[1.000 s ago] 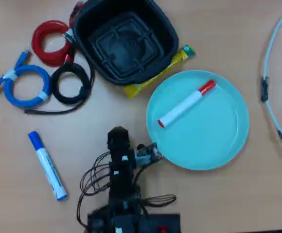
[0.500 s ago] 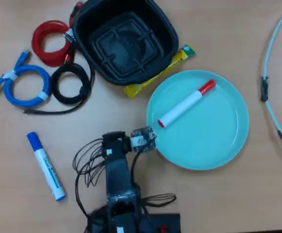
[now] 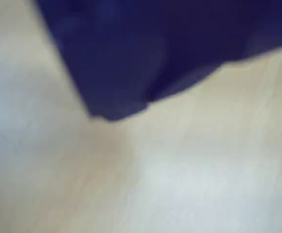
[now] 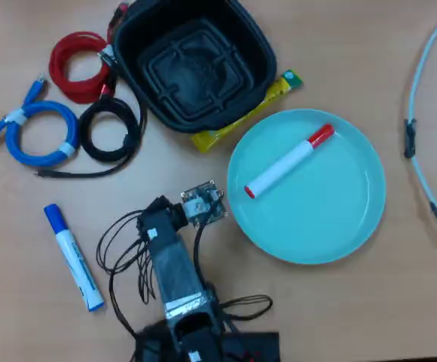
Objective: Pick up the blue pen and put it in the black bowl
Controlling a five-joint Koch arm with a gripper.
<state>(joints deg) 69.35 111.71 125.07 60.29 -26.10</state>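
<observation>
Now swing your gripper (image 4: 158, 207), which is shut, left over the blue pen (image 4: 72, 257), aligning jaws across its barrel.

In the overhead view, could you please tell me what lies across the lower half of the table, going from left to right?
blue pen → the arm with its gripper → light-blue plate holding the red-capped marker → pale cable at the right edge.
</observation>
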